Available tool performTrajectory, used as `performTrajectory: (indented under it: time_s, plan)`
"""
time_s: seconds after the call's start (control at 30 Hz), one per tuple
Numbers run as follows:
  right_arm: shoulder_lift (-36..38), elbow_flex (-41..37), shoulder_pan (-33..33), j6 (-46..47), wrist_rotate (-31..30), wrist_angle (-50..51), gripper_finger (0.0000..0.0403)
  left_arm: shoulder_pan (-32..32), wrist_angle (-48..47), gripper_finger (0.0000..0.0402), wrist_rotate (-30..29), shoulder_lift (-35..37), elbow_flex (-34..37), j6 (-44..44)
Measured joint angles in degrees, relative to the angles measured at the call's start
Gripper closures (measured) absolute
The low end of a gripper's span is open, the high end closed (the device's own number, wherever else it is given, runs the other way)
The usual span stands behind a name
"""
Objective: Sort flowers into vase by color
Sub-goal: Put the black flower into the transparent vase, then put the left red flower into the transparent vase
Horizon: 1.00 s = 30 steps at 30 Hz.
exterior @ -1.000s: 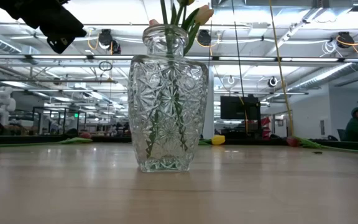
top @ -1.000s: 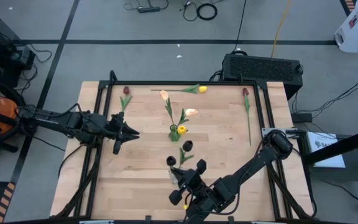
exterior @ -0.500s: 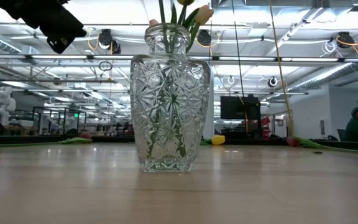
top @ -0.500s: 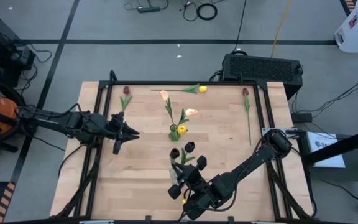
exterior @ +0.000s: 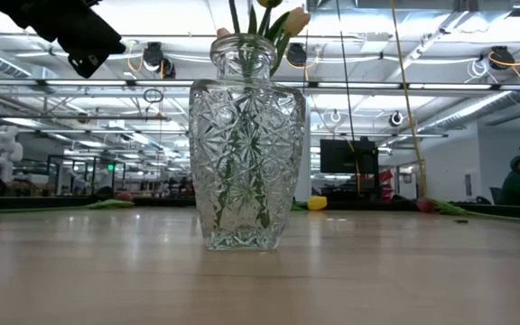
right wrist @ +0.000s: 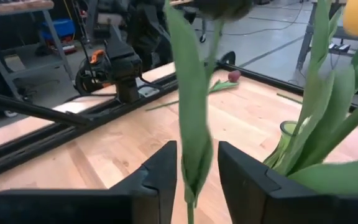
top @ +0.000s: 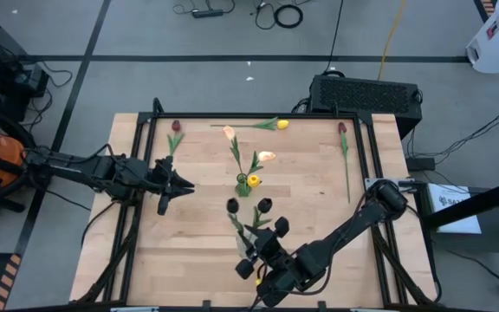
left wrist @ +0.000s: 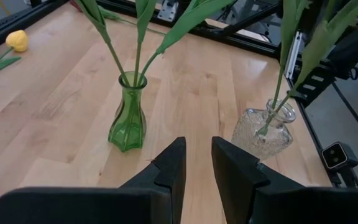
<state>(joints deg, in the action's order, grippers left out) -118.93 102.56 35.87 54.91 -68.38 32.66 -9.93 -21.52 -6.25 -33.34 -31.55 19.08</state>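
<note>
Near the table's [top: 319,251] front edge, the right gripper [top: 248,257] sits at the clear glass vase [exterior: 246,153], its fingers [right wrist: 151,180] parted a little with a green stem and leaf [right wrist: 194,124] running between them; whether they press on it cannot be told. Two dark tulips [top: 262,206] rise from this vase. Just beyond it, toward the table's middle, the green vase [left wrist: 129,112] holds a yellow tulip [top: 254,180] and two peach tulips [top: 230,133]. Along the far edge lie a loose yellow tulip [top: 281,125] at centre, a maroon tulip [top: 176,126] at the far left and another maroon tulip [top: 342,128] at the far right. At the left side, the left gripper [top: 165,185] hovers well apart from both vases, its fingers [left wrist: 169,171] set narrowly apart and empty
</note>
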Motion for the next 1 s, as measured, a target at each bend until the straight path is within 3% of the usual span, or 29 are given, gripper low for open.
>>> performTrajectory:
  time_s: [0.6,0.7,0.87,1.0]
  plan:
    - [14.0,0.0,3.4,-3.6,5.5,1.1,0.0296,0.0,0.0,0.0317,0.0,0.0,0.0,0.1]
    - [17.1,0.0,4.0,-0.3,10.5,6.3,0.0314,0.0,0.0,0.0317,0.0,0.0,0.0,0.1]
    - [19.7,0.0,4.0,13.4,22.2,23.0,0.0370,0.0,0.0,0.0317,0.0,0.0,0.0,0.4]
    - [19.8,0.0,4.0,21.3,32.8,34.6,0.0398,0.0,0.0,0.0317,0.0,0.0,0.0,7.1]
